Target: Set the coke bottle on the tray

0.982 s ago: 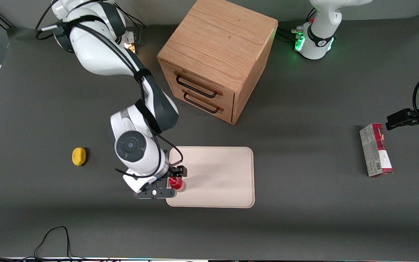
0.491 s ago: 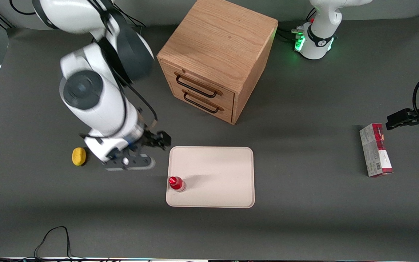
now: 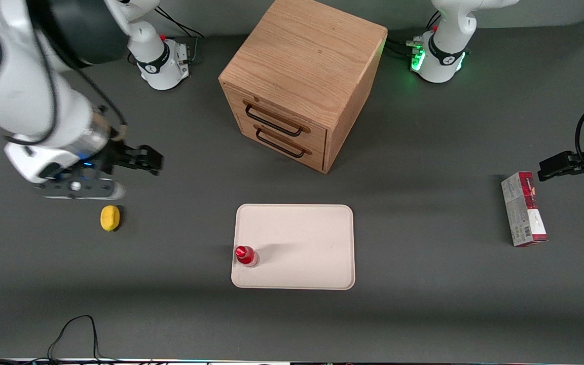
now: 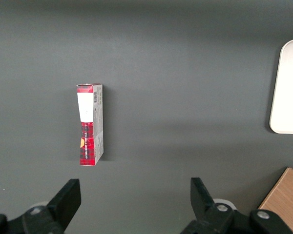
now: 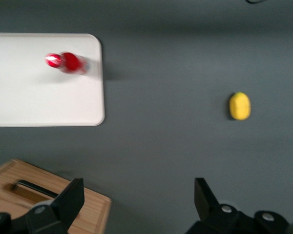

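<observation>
Front view: coke bottle (image 3: 246,255) stands upright on the tray (image 3: 302,238), at its edge toward the working arm. Gripper (image 3: 145,159) spread open, empty, raised well apart from the tray.

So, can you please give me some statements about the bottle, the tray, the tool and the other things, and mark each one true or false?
1. The bottle stands upright on the tray. True.
2. The tool is shut on the bottle. False: it is open, holds nothing, and hangs above the table near the lemon, apart from the tray.
3. The bottle is in the middle of the tray. False: it stands near a corner, at the edge toward the working arm's end.
4. Both drawers of the cabinet are shut. True.
5. The carton lies on the tray. False: it lies on the table toward the parked arm's end.
</observation>
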You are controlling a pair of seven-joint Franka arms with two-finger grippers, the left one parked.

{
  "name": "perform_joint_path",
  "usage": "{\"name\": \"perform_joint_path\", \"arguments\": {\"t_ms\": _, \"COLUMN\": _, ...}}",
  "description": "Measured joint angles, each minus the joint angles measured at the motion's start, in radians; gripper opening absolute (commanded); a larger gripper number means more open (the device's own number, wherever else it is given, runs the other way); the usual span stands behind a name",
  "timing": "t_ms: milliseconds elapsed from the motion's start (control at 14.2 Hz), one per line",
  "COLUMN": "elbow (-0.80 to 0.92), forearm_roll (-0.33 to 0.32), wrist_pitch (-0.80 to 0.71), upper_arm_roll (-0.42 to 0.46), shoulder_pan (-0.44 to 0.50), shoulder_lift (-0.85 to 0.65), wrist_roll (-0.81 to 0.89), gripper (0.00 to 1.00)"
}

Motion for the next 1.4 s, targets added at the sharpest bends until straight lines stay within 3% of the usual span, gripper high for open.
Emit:
{"name": "perform_joint_path", "arguments": {"t_ms": 211, "elbow": -0.196, "forearm_roll": 0.0, "wrist_pitch": 0.084, "upper_arm_roll": -0.027, "shoulder_pan": -0.096, "shoulder_lift": -0.133, "wrist_roll": -0.112, "gripper": 1.0}}
{"name": "perform_joint_path", "arguments": {"t_ms": 421, "elbow": -0.365, "forearm_roll": 0.0, "wrist_pitch": 0.153, "upper_arm_roll": 0.069, "shoulder_pan": -0.277, "shoulder_lift": -0.242, "wrist_roll": -0.196, "gripper": 1.0}}
{"name": "perform_joint_path", "arguments": {"t_ms": 632, "elbow": -0.408, "forearm_roll": 0.0, "wrist_pitch": 0.171, "upper_arm_roll": 0.164, "shoulder_pan": -0.401, "shoulder_lift": -0.273, "wrist_roll": -0.232, "gripper": 1.0}}
{"name": "perform_joint_path", "arguments": {"t_ms": 1404, "elbow": -0.419, "forearm_roll": -0.011, "wrist_pitch": 0.229, "upper_arm_roll": 0.179, "shoulder_pan": -0.431, "shoulder_lift": -0.272, "wrist_roll": -0.249, "gripper": 1.0}}
